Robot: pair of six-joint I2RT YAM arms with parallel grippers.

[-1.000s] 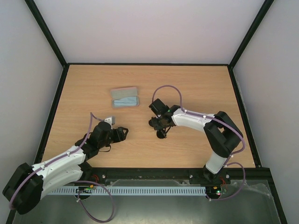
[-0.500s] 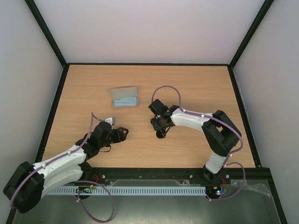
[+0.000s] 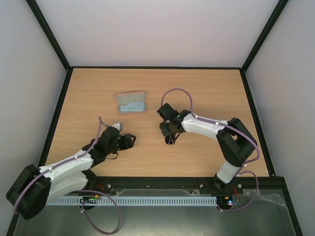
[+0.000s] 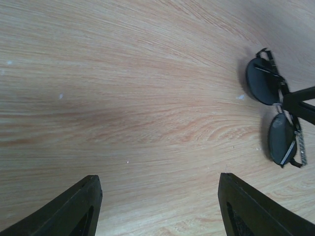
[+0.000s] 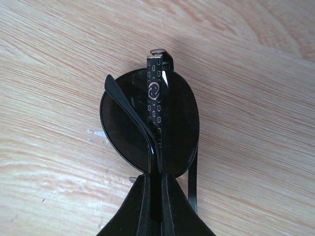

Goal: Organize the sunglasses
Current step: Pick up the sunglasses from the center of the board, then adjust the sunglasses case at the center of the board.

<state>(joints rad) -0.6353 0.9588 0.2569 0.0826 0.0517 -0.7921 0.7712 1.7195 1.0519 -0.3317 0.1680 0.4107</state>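
- Fingers (image 4: 69, 211) of the left pincer (image 4: 158, 179) are standing well apart, with only the bare wood of the table (image 3: 206, 88) showing between them.
- That pincer is hanging low over the table, at the end of the left arm (image 3: 69, 164), which is stretching in from the near left corner.
- Farther from the arm bases than the left pincer, a grey oblong case (image 3: 131, 97) and a light blue cloth (image 3: 132, 107) are lying side by side. The cloth is on the nearer side, just beside the case. Both are lying well apart from either pincer.
- Ahead of the left pincer and off to its right, the sunglasses (image 4: 263, 82) are sitting outside its open fingers, with two round dark lenses facing up in the left wrist view.
- The right pincer (image 5: 153, 179) is clamping the sunglasses, its fingertips pressing together on the thin dark frame between the two lenses.
- Seen from the right wrist, one round lens is showing just beyond those fingertips. A patterned temple arm is crossing over it, and a plain dark one is curving alongside.
- The lenses are casting a close shadow on the wood, but I cannot tell whether the pair is resting on the table or hanging just above it.
- The right arm (image 3: 206, 127) is bending in from the near right side, putting its pincer to the right of the left one.
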